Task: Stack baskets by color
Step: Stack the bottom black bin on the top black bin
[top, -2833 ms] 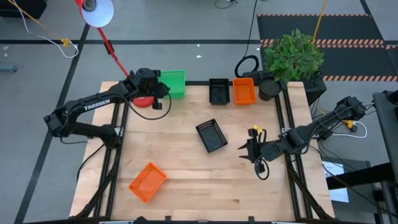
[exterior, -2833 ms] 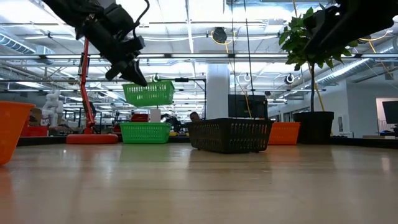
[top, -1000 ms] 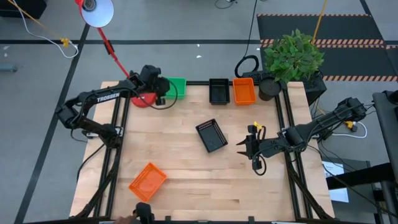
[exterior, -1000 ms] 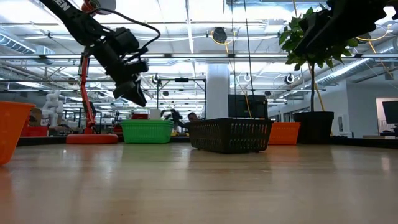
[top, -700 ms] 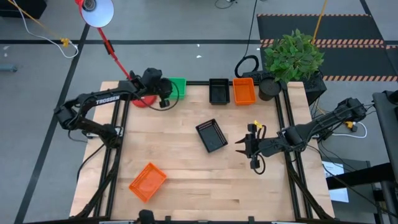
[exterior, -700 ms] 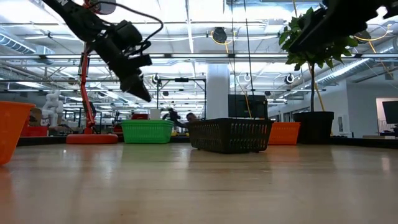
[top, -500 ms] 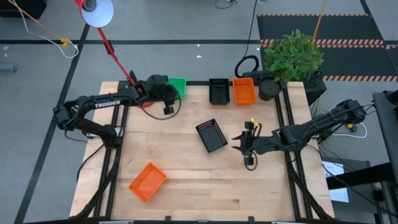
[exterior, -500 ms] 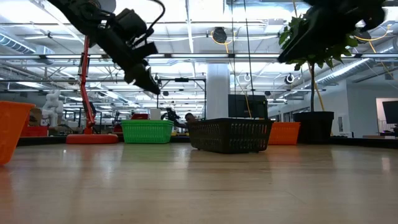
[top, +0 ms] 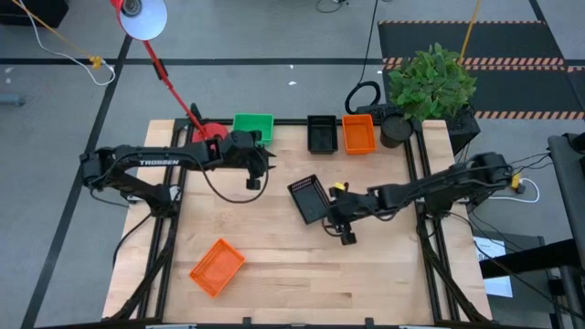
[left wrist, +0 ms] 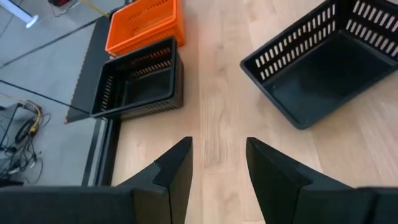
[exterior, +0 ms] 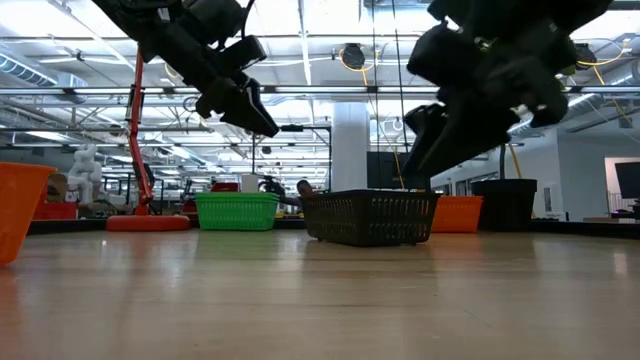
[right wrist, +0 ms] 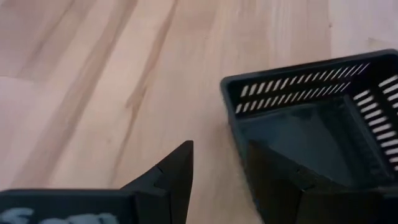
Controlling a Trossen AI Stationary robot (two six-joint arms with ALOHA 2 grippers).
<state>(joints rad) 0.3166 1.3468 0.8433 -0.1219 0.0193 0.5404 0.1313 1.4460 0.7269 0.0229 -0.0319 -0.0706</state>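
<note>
Black basket [top: 310,199] mid-table | right end effector [top: 331,212] beside it, empty, apart | left end effector [top: 262,168] raised, empty, apart

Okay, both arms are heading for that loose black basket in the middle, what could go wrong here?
Both tools, the left tool and the right tool, are open and close to the loose black basket, so the arms could collide. The right tool sits at the basket's corner and may push it rather than grip the wall.
</note>
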